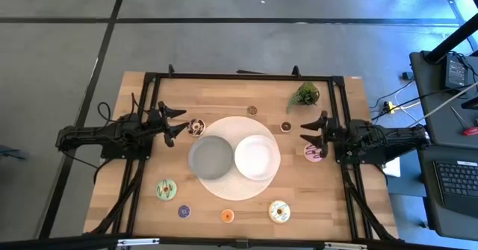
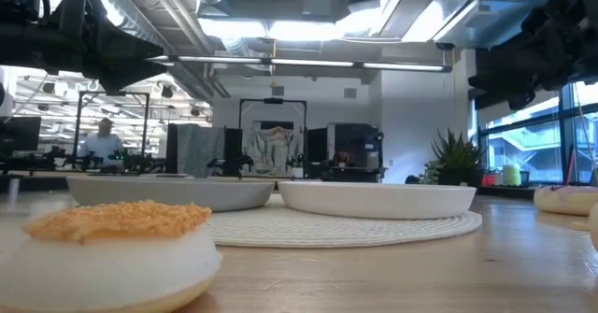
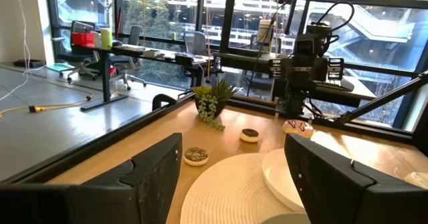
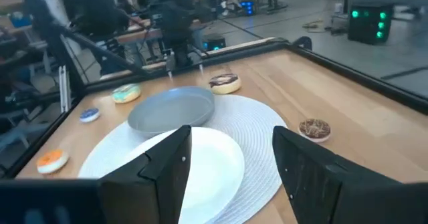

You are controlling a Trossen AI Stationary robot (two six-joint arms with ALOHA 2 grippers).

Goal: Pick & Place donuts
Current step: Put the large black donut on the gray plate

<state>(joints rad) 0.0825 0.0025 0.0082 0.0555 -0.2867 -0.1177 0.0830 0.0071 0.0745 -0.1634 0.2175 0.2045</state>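
Eight toy donuts lie flat on the wooden table. The chocolate one (image 1: 196, 127) sits just in front of my open left gripper (image 1: 176, 123), left of the mat. The pink one (image 1: 314, 151) lies beside my open right gripper (image 1: 310, 130). Two brown minis (image 1: 252, 110) (image 1: 285, 126) rest beyond the plates. Along the near edge lie the green donut (image 1: 166, 189), purple mini (image 1: 184, 212), orange mini (image 1: 227, 216) and cream donut (image 1: 278, 211). Both grippers hover level, facing each other, holding nothing. The right wrist view shows the chocolate donut (image 4: 224, 83) across the mat.
A grey plate (image 1: 211, 157) and a white plate (image 1: 257, 157) sit side by side on a round white woven mat (image 1: 237, 192) at the table's middle. A small green plant (image 1: 304, 95) stands at the far right. A black frame (image 1: 239, 76) borders the table.
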